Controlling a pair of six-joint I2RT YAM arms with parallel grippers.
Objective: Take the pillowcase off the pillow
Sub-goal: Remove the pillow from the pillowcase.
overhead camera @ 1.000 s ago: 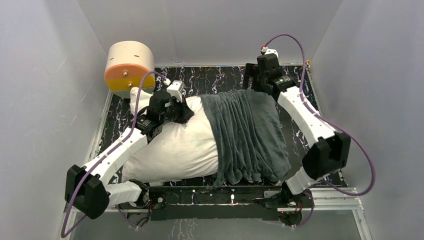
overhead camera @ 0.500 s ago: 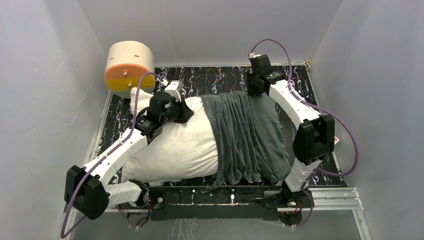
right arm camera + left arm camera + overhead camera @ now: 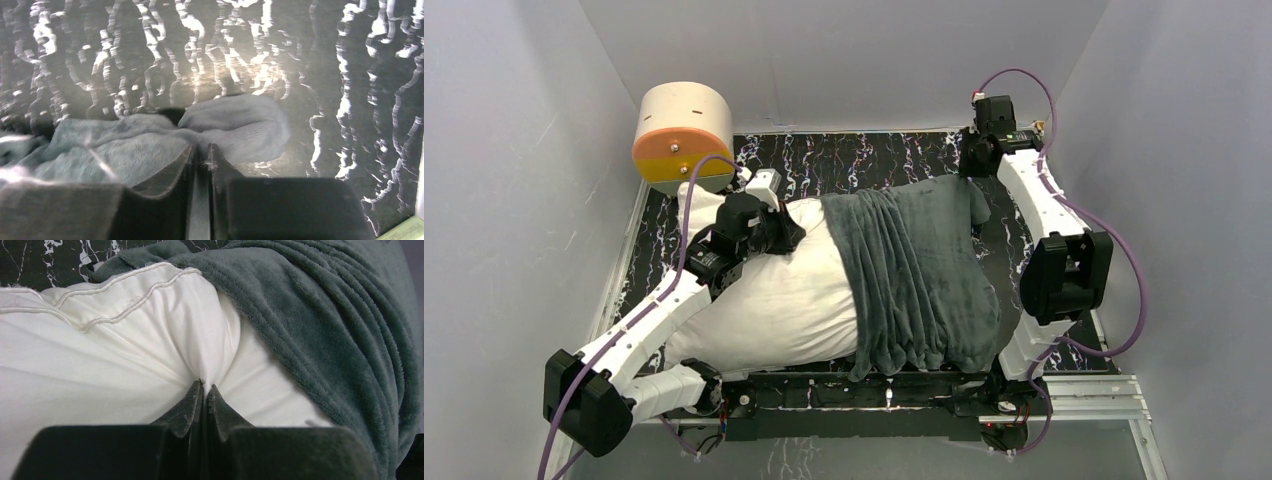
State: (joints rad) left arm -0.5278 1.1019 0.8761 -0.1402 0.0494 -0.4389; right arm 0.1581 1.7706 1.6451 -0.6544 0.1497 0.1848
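The left gripper [image 3: 205, 386] is pinching a fold of the white pillow [image 3: 769, 300], while the right gripper [image 3: 202, 148] is clamping the far corner of the grey pillowcase [image 3: 914, 270], which is covering the pillow's right half

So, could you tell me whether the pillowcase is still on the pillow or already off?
Partly on: the pillowcase covers only the right part of the pillow, whose left half lies bare.

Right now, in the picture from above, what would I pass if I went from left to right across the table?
cream-and-orange cylinder → white pillow → grey-green pillowcase → right arm
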